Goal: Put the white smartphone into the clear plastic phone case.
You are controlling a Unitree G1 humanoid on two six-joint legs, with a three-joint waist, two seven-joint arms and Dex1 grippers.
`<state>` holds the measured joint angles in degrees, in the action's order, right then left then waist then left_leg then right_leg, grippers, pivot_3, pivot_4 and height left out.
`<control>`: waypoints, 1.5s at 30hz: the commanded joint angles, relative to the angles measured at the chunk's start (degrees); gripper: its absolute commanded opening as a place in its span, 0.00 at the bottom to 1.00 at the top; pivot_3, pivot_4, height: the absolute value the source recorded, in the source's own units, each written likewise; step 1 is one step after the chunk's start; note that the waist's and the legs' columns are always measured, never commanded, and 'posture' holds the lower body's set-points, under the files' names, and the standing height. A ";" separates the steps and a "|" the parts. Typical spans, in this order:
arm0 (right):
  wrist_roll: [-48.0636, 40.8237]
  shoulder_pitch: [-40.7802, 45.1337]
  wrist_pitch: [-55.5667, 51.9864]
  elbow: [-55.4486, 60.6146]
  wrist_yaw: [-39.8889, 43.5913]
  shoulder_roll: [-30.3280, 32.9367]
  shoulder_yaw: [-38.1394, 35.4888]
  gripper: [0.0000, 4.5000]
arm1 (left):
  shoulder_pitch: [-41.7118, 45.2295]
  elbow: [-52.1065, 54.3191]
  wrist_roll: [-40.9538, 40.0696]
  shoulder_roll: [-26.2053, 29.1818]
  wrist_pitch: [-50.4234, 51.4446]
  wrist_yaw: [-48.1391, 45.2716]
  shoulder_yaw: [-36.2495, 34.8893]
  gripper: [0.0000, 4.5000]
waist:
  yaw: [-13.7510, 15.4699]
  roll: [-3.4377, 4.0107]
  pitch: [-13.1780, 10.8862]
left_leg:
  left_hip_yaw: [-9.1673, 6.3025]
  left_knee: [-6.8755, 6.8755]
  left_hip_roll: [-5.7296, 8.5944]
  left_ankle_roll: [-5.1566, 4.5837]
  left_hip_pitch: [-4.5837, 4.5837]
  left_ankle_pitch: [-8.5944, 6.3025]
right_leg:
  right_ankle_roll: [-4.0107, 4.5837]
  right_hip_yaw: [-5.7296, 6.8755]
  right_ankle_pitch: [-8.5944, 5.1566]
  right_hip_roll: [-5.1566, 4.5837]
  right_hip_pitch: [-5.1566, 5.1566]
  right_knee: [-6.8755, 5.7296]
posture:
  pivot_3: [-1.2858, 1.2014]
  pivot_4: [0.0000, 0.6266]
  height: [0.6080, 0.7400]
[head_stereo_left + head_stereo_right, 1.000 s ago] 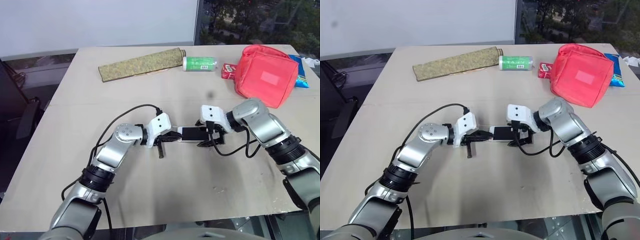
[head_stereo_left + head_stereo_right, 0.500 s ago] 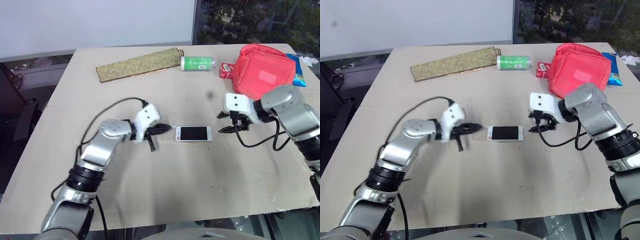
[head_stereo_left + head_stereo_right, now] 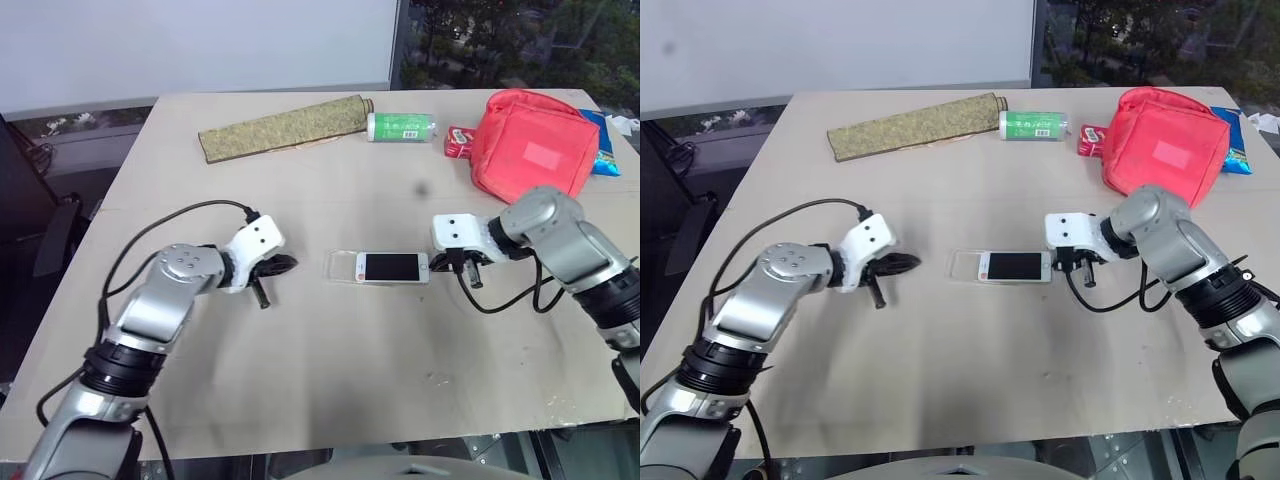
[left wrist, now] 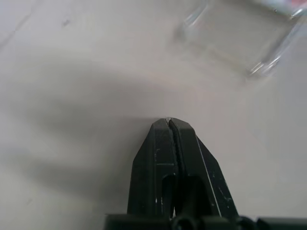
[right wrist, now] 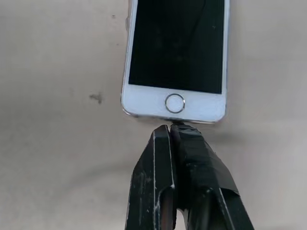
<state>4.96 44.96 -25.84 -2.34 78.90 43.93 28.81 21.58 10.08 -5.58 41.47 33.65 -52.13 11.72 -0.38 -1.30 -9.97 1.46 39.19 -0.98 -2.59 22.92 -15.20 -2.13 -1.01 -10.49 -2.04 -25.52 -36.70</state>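
1. The phone (image 3: 393, 268) lies flat at the centre of the frame, partly slid into the case (image 3: 343, 267), whose clear end sticks out left.
2. The left gripper (image 3: 262, 298), clenched and empty, sits left of the case.
3. The right gripper (image 5: 173, 127), clenched and empty, has its tips at the phone's button end.

My left arm bent low, elbow out to my left, its gripper (image 3: 262, 292) pressed shut with tips angled down, my right arm reaching inward from the right, wrist turned left, its gripper (image 5: 173, 128) also closed, fingers together
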 commanded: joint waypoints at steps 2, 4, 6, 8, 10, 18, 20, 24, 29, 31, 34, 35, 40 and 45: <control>0.73 1.45 1.09 0.44 0.55 -0.46 -0.43 0.01 | 0.83 3.04 0.35 -2.05 1.69 0.76 2.64 0.00 | -0.19 0.00 0.00 | 0.00 0.00 0.01 0.00 -0.01 0.00 | 0.00 0.00 0.00 0.01 0.00 -0.01 | 0.52 0.24 1.00; 0.70 1.38 0.76 0.89 0.73 -0.74 -0.51 0.01 | 1.19 3.34 0.85 -3.06 2.27 1.29 4.13 0.00 | -0.20 0.00 0.00 | -0.03 -0.01 0.04 0.00 -0.02 0.00 | 0.00 0.01 0.00 0.03 0.00 -0.03 | 0.52 0.24 1.00; 0.55 1.35 0.27 1.34 0.86 -1.04 -0.67 0.01 | 1.11 3.65 0.39 -4.35 3.09 1.72 4.50 0.00 | -0.05 0.02 0.01 | -0.07 0.00 0.06 0.00 -0.03 0.00 | 0.00 0.05 0.00 0.05 0.00 -0.04 | 0.52 0.24 1.00; 0.40 1.36 -0.24 1.75 0.94 -1.35 -0.77 0.01 | 0.88 3.66 0.80 -4.80 2.99 1.66 5.04 0.00 | 0.13 0.02 0.01 | -0.09 0.00 0.07 0.00 -0.03 0.00 | 0.00 0.06 0.00 0.04 0.02 -0.05 | 0.52 0.24 1.00; 0.40 1.36 -0.63 2.12 1.02 -1.67 -0.72 0.01 | 0.82 3.30 1.10 -5.41 2.84 1.87 5.37 0.00 | 0.29 0.02 0.01 | -0.09 0.04 0.06 0.00 -0.03 0.01 | 0.00 0.06 0.00 0.02 0.06 -0.04 | 0.52 0.24 1.00; 0.82 2.13 -1.41 2.59 0.92 -4.17 0.16 0.01 | 0.42 3.32 1.05 -8.36 3.57 2.26 6.35 0.00 | 1.36 0.03 0.01 | -0.14 0.06 0.30 0.00 -0.04 0.00 | 0.00 0.07 0.00 -0.13 0.14 0.01 | 0.52 0.24 1.00; 0.88 2.36 -1.58 2.82 1.01 -5.01 0.53 0.01 | 0.49 3.43 0.93 -8.89 3.78 2.38 6.30 0.00 | 1.36 0.03 0.02 | -0.17 0.06 0.34 0.00 -0.04 0.00 | 0.00 0.09 0.00 -0.18 0.16 0.01 | 0.52 0.24 1.00; 1.18 3.28 -1.43 1.92 0.19 -7.48 1.10 0.01 | 0.75 3.12 1.01 -9.33 3.78 2.45 6.38 0.00 | 1.32 0.03 0.02 | -0.18 0.07 0.38 0.00 -0.07 0.01 | 0.06 0.10 -0.04 -0.24 0.21 0.02 | 0.52 0.24 1.00; 1.85 4.27 -1.12 0.46 -0.98 -10.37 1.51 0.01 | 0.58 2.85 1.41 -9.36 3.32 2.18 6.58 0.00 | 1.17 0.03 0.03 | -0.18 0.08 0.38 0.01 -0.19 0.01 | 0.19 0.12 -0.12 -0.23 0.28 0.00 | 0.52 0.24 1.00; 2.12 4.41 -1.16 0.17 -1.40 -11.44 1.33 0.01 | 0.50 2.80 1.47 -9.45 3.26 2.09 6.58 0.00 | 1.08 0.04 0.03 | -0.19 0.08 0.37 0.02 -0.21 0.02 | 0.19 0.14 -0.12 -0.20 0.28 -0.03 | 0.52 0.24 1.00; 2.49 4.30 -1.34 -0.06 -1.78 -12.29 1.10 0.01 | 0.37 2.79 1.71 -9.54 3.15 1.97 6.52 0.00 | 0.98 0.04 0.04 | -0.21 0.08 0.33 0.05 -0.29 0.05 | 0.20 0.14 -0.13 -0.14 0.32 -0.05 | 0.52 0.24 1.00; 2.64 4.13 -1.35 -0.03 -1.78 -12.15 1.04 0.01 | 0.29 2.75 1.82 -9.44 3.05 2.03 6.26 0.00 | 0.93 0.05 0.04 | -0.21 0.08 0.33 0.06 -0.31 0.05 | 0.20 0.14 -0.13 -0.13 0.33 -0.05 | 0.52 0.24 1.00; 2.19 2.80 -1.41 0.26 -1.64 -7.39 -2.55 0.01 | 1.37 1.72 4.18 -4.40 2.56 2.48 3.00 0.00 | 0.81 0.05 0.04 | -0.22 0.07 0.28 0.08 -0.36 0.07 | 0.20 0.14 -0.13 -0.09 0.35 -0.07 | 0.52 0.24 1.00; -1.64 -0.74 -5.42 3.01 -3.32 -2.63 -9.30 0.01 | 4.79 0.76 5.67 0.74 1.99 2.76 0.18 0.00 | 0.84 0.03 0.02 | -0.24 0.04 0.28 0.09 -0.16 0.07 | 0.22 0.16 -0.12 -0.09 0.21 -0.05 | 0.52 0.24 1.00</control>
<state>4.87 44.71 -29.90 -1.57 76.10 40.58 22.42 25.13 9.92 -0.37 41.54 36.09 -49.67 13.43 0.46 -1.27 -9.95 1.19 39.19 -0.71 -2.50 22.81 -15.14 -1.92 -0.82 -10.61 -2.14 -25.32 -36.70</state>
